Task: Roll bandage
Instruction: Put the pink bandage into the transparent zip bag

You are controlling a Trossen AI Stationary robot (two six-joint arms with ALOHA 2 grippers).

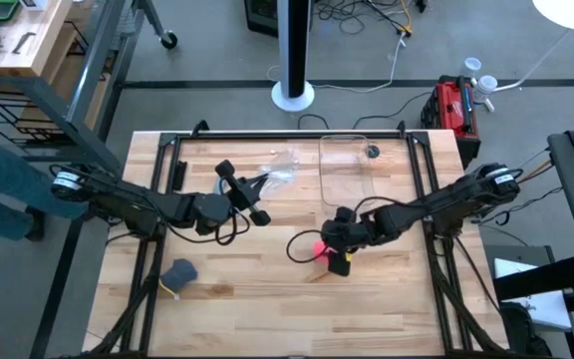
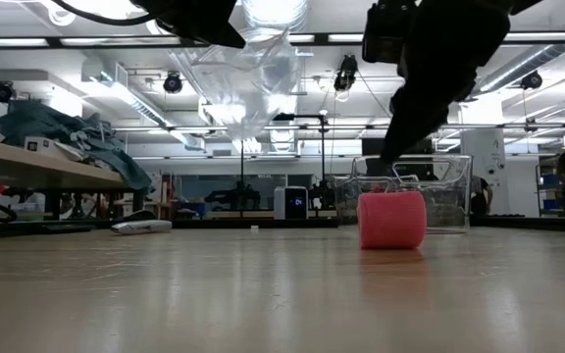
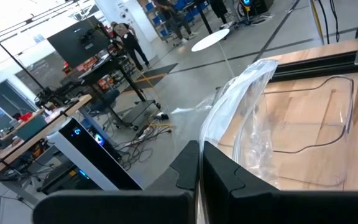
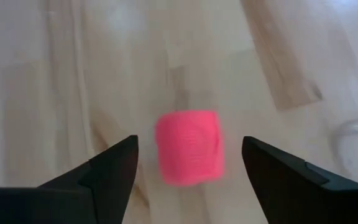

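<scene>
Wooden slats of the desk (image 1: 267,299) are carrying a finished-looking job: the bandage (image 2: 391,220), now a compact pink roll, is sitting on its side right of the desk's middle, well clear of every edge. The right gripper (image 4: 190,163) is hanging just above it with its fingers spread wide on either side of the roll and gripping nothing. The left gripper (image 3: 199,177) is hovering over the far half of the desk, a little left of the middle, its fingers pinched shut on a clear plastic bag (image 3: 241,118), which is dangling from them. A clear plastic container (image 1: 345,165) is standing at the far edge and a dark grey-blue lump (image 1: 179,271) is lying near the near-left corner. Judging from this, the roll is free to wander: a finger brushing it on the way up could send it rolling, or loosen its outer wrap.
</scene>
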